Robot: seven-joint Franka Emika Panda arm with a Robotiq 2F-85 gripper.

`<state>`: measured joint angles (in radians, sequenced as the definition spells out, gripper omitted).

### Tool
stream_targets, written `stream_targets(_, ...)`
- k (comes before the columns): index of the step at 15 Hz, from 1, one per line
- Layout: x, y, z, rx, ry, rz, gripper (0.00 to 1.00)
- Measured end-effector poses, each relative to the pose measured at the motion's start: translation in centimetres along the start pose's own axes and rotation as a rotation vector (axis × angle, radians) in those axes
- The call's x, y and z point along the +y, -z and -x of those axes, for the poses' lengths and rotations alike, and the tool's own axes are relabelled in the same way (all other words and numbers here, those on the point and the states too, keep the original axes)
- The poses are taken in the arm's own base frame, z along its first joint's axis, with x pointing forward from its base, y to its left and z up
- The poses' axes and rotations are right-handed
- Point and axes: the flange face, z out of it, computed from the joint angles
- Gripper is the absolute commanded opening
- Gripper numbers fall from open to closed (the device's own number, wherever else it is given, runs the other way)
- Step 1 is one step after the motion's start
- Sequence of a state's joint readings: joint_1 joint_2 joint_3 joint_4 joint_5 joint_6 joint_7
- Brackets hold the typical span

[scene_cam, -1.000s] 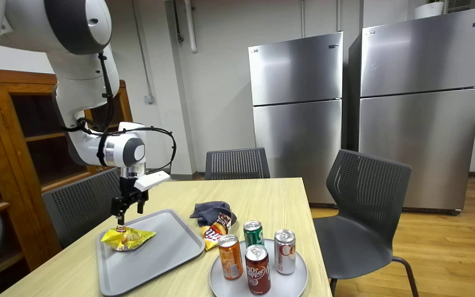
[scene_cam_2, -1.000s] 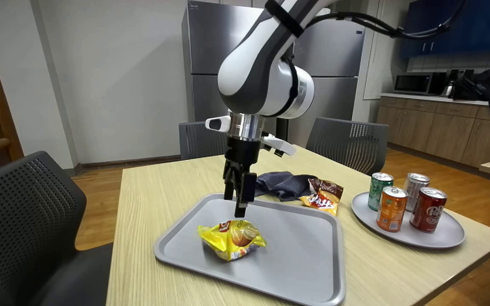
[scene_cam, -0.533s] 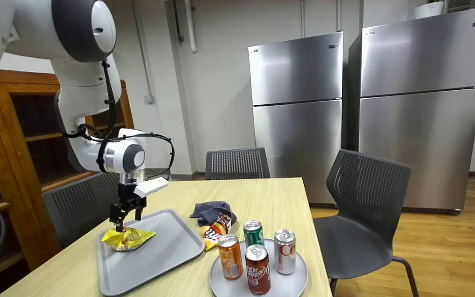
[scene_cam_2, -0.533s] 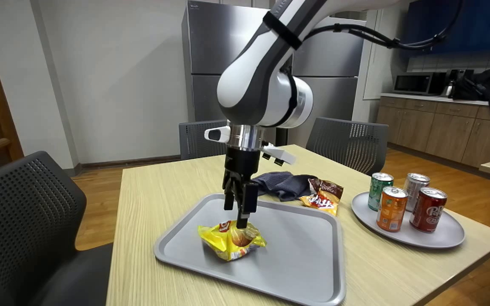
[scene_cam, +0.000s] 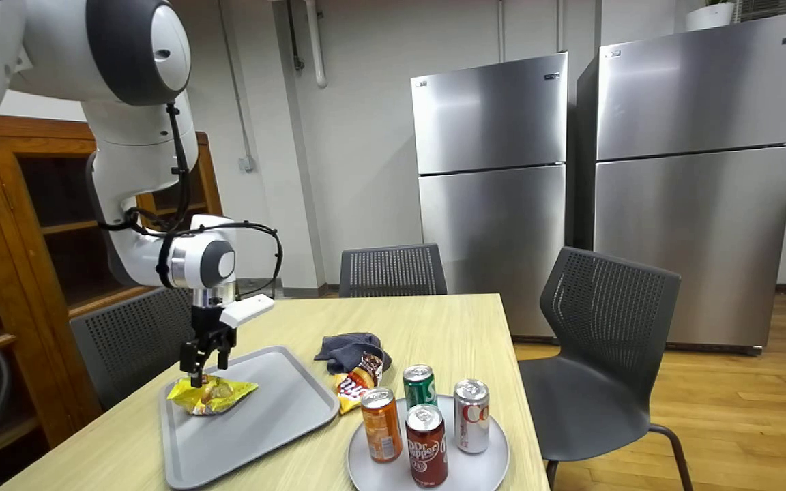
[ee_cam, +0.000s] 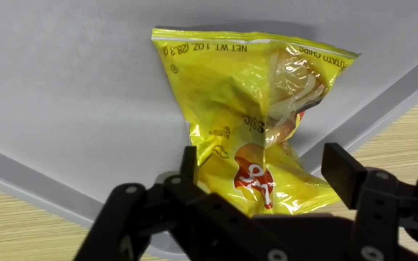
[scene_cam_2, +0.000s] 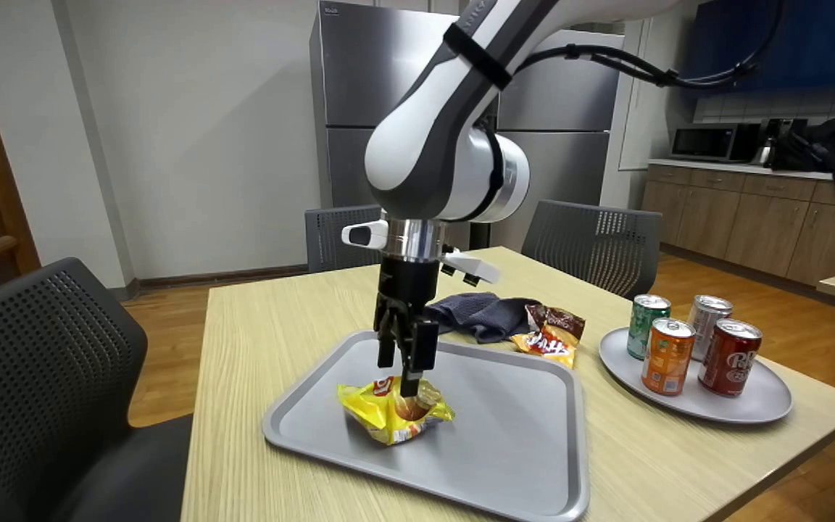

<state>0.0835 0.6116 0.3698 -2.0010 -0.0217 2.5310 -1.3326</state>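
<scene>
A yellow potato chip bag lies crumpled on a grey tray; the bag shows in both exterior views [scene_cam: 229, 393] [scene_cam_2: 374, 417] and large in the wrist view [ee_cam: 227, 101]. The tray [scene_cam_2: 497, 420] also shows in the wrist view [ee_cam: 67, 83]. My black gripper [scene_cam_2: 398, 373] points down just above the bag, also in an exterior view [scene_cam: 209, 372]. In the wrist view the gripper [ee_cam: 263, 166] is open, with a finger on either side of the bag's red-logo end. Nothing is gripped. I cannot tell whether a fingertip touches the bag.
A dark cloth [scene_cam_2: 479, 315] and an orange and brown snack bag [scene_cam_2: 551, 337] lie beyond the tray. A round grey plate [scene_cam_2: 765, 399] holds several cans, among them an orange can [scene_cam_2: 667, 359] and a dark red can [scene_cam_2: 729, 359]. Chairs [scene_cam: 604, 354] stand around the table.
My gripper has come down from above the tray to just over the chip bag, then shifted slightly left in both exterior views. The bag, tray and cans have not moved.
</scene>
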Motion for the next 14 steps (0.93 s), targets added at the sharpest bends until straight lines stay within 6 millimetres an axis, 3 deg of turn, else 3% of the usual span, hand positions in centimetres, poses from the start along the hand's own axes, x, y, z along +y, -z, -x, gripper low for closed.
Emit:
stream_targets(7, -0.01, -0.01, -0.01, -0.004, 0.022, 0.001, 0.03)
stream_targets(14, -0.08, 0.12, -0.42, -0.005, 0.045, 0.003, 0.00)
